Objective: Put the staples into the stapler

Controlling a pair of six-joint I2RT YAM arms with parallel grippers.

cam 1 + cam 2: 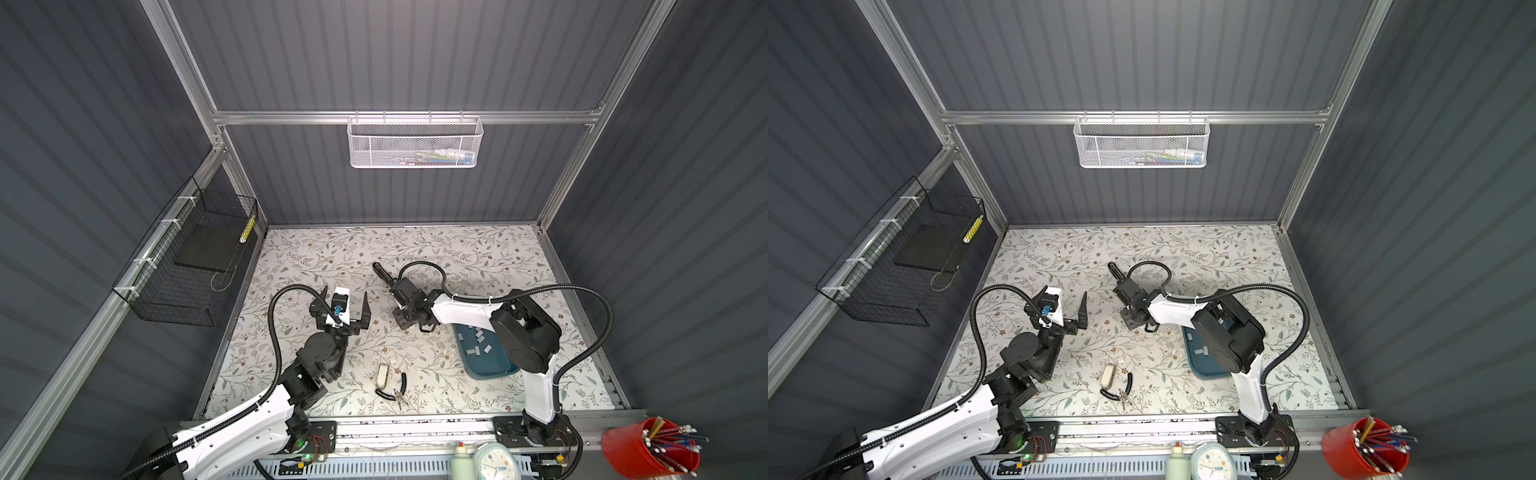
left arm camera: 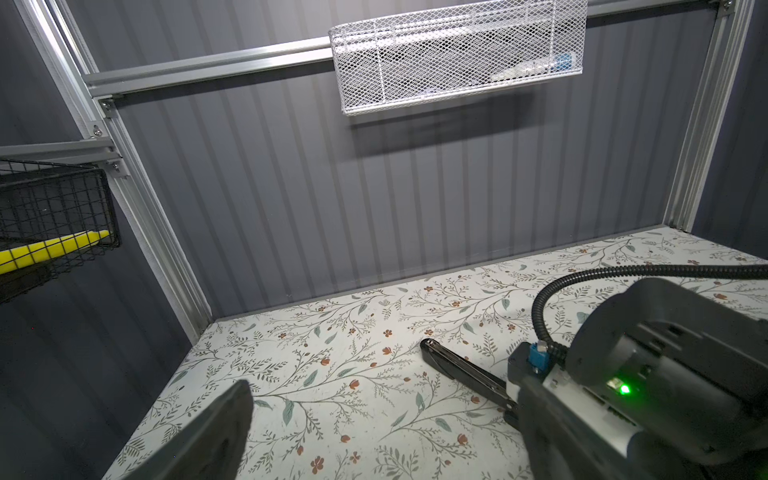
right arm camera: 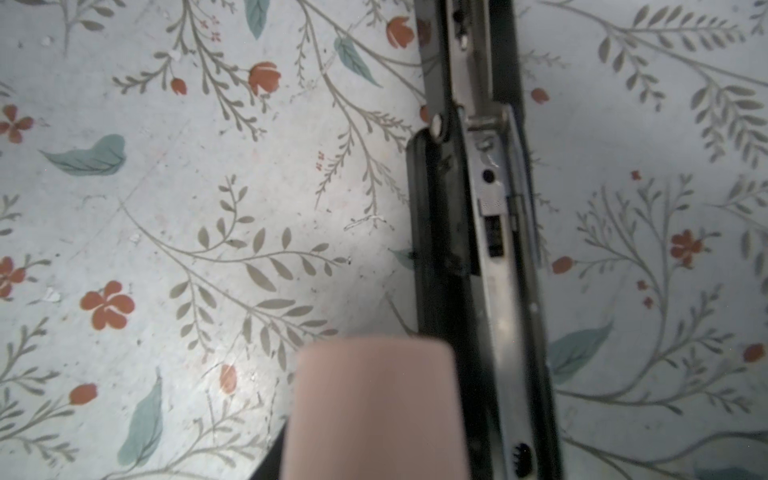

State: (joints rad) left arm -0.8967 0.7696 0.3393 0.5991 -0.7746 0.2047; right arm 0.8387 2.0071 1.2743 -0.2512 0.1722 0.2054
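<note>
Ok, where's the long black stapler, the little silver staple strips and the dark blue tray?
Long black stapler (image 2: pixel 461 370): left wrist view, on its uncovered front half.
Little silver staple strips (image 1: pixel 472 352): in a top view, on one strip inside the tray.
Dark blue tray (image 1: pixel 484 368): in a top view, on its bare floor.

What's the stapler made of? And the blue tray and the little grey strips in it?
Stapler: black shell, plastic or painted metal, hard to tell; its inner rail shines silver, likely steel. Tray: smooth teal with soft gloss, probably plastic. Staples: flat dull grey strips, likely metal.
</note>
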